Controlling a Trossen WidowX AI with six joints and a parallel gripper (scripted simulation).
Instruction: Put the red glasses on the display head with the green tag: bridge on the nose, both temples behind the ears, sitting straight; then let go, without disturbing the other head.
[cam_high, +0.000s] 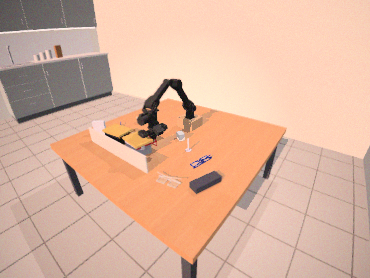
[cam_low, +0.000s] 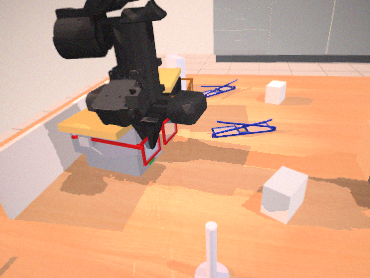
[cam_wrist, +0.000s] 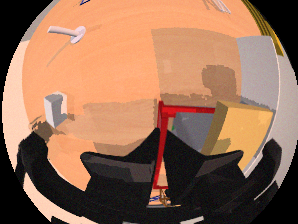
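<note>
The head with the green tag is a grey block (cam_low: 117, 161) (cam_wrist: 192, 131) with a yellow top (cam_low: 95, 125) (cam_wrist: 242, 131) (cam_high: 138, 139). The green tag (cam_low: 152, 161) shows low on its front. The red glasses (cam_low: 117, 144) (cam_wrist: 188, 109) are at this head, lens frames at its front. The near temple runs along its side past the ear, and its tip shows beyond. The far temple is hidden, and bridge contact with the nose cannot be told. My gripper (cam_low: 153, 146) (cam_wrist: 160, 131) is shut on the glasses at the front middle. The other head (cam_low: 170, 77) (cam_high: 118, 131) stands behind, with an orange-brown frame (cam_low: 191, 80) at its front.
A low white wall (cam_high: 120, 151) (cam_low: 30, 172) runs beside the heads. Blue glasses (cam_low: 243, 129) (cam_high: 201, 161), white blocks (cam_low: 275, 93), a white post (cam_low: 211, 247) (cam_high: 188, 144) (cam_wrist: 64, 32), pale glasses (cam_high: 169, 180) and a dark case (cam_high: 205, 182) are on the table.
</note>
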